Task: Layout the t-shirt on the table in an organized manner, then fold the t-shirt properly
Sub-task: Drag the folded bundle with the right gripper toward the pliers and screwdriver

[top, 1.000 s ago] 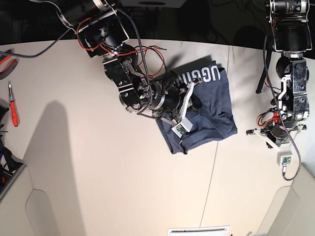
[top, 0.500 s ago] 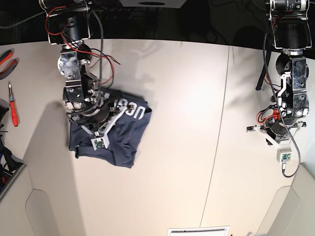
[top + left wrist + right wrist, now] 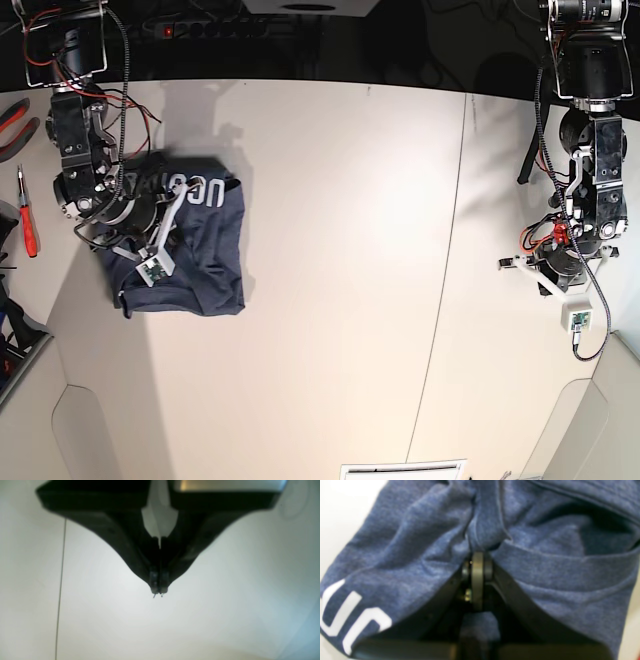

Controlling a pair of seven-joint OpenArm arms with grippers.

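The navy-blue t-shirt [image 3: 200,260] lies bunched in a folded heap on the left part of the white table [image 3: 340,300], its white lettering [image 3: 195,190] along its far edge. My right gripper [image 3: 185,222] sits on top of it. The right wrist view shows that gripper [image 3: 477,555] shut on a pinched ridge of the t-shirt [image 3: 545,575], with lettering [image 3: 350,615] at the lower left. My left gripper [image 3: 512,265] rests far to the right, away from the shirt. In the left wrist view my left gripper [image 3: 158,592] is shut and empty over the bare table [image 3: 225,605].
A thin dark seam [image 3: 440,300] runs down the table right of centre, also visible as the seam [image 3: 61,580] in the left wrist view. A red-handled screwdriver [image 3: 27,225] and red pliers [image 3: 15,112] lie at the left edge. A power strip [image 3: 200,28] sits behind the table.
My right arm has swung left, dragging the t-shirt from the table's middle to its left side. The left arm has stayed in place.
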